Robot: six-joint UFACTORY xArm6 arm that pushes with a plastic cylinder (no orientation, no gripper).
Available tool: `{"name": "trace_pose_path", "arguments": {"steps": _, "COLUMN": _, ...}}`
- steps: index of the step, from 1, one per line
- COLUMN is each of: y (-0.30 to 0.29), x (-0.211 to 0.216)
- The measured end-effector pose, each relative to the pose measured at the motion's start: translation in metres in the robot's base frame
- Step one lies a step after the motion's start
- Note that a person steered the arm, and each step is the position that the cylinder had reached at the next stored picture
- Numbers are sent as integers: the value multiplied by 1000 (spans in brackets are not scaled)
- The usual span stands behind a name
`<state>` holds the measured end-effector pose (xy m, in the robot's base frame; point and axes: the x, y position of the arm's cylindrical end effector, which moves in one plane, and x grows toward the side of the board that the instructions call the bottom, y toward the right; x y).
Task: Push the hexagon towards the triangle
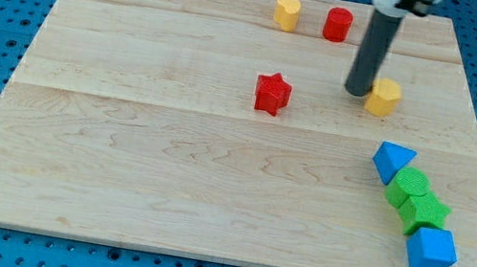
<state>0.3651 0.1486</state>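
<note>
One camera view only. No hand on this rig, so nothing is grasped: the rod's tip sits touching the yellow hexagon on its left side, near the table's right edge, upper half. Blue triangle lies just below, toward the bottom-right corner, heading a row of green blocks and a blue block. Risk: from this side, a push likely sends the hexagon rightward off the edge, not down. Red star stands well apart.
</note>
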Motion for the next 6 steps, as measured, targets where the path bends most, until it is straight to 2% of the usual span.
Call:
{"name": "trace_pose_path", "arguments": {"steps": 1, "y": 1, "x": -28}}
{"name": "trace_pose_path", "arguments": {"steps": 2, "y": 38, "x": -46}}
{"name": "trace_pose_path", "arguments": {"steps": 3, "y": 55, "x": -2}}
{"name": "trace_pose_path", "arguments": {"steps": 4, "y": 49, "x": 11}}
{"name": "trace_pose_path", "arguments": {"steps": 5, "y": 52, "x": -11}}
{"name": "trace_pose_path", "arguments": {"steps": 6, "y": 42, "x": -14}}
